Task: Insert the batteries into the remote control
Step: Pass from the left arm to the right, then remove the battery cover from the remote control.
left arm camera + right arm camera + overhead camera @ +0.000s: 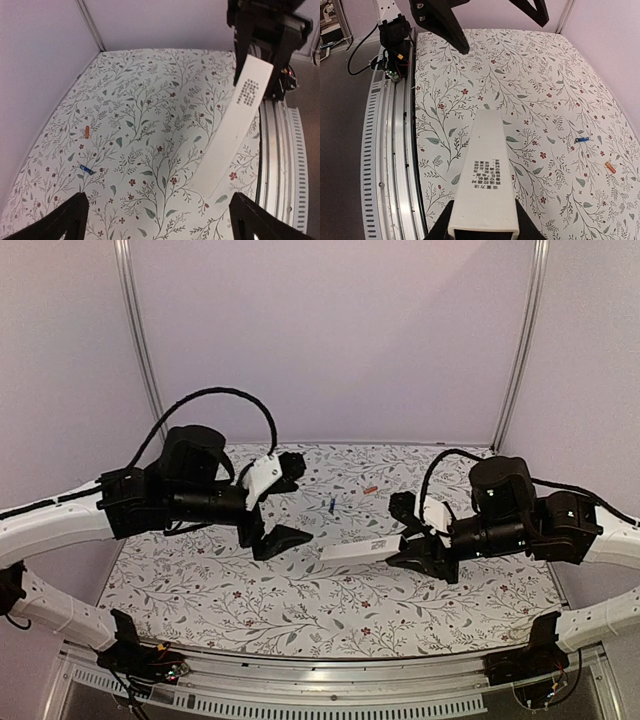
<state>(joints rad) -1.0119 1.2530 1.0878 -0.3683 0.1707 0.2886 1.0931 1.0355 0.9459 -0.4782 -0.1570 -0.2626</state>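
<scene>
The white remote control [360, 551] hangs above the mat, printed side up, with my right gripper [415, 552] shut on its right end. In the right wrist view the remote [487, 170] runs away from the gripper [482, 227], whose jaws press on both its sides. My left gripper [295, 502] is wide open and holds nothing, just left of the remote's free end. In the left wrist view its gripper [165, 222] spans bare mat, with the remote [235, 130] ahead to the right. The blue battery [331, 504] and the orange battery [371, 489] lie loose on the mat behind the remote.
The floral mat [300, 600] covers the table up to purple walls at the back and sides. A metal rail [330, 680] runs along the near edge by the arm bases. From the left wrist, the blue battery [86, 169] and the orange battery [87, 132] lie far left.
</scene>
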